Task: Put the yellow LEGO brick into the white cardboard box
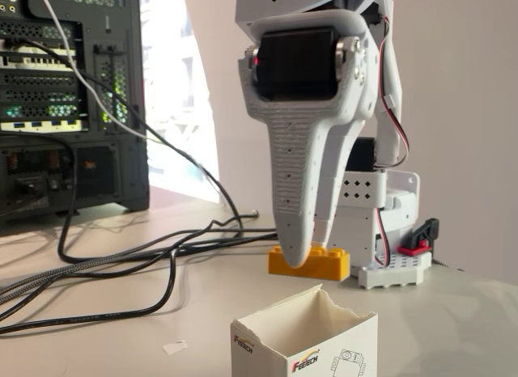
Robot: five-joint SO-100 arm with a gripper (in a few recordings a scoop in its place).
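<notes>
The yellow LEGO brick (332, 265) hangs in the air between my gripper's fingers, just behind the white cardboard box (307, 345), whose torn open top faces up at the picture's lower edge. My white gripper (312, 246) points straight down onto the brick's left half. The broad front finger (293, 247) covers part of the brick and ends well above the table. The thinner finger (324, 228) also ends in the air behind it. Only a narrow gap shows between the fingers, and they hold the brick.
The white perforated arm base (396, 268) with a red-and-black clamp (419, 238) stands right of the brick. Black cables (121, 264) trail across the table's left side from a computer case (65, 110). A small paper scrap (175, 346) lies left of the box.
</notes>
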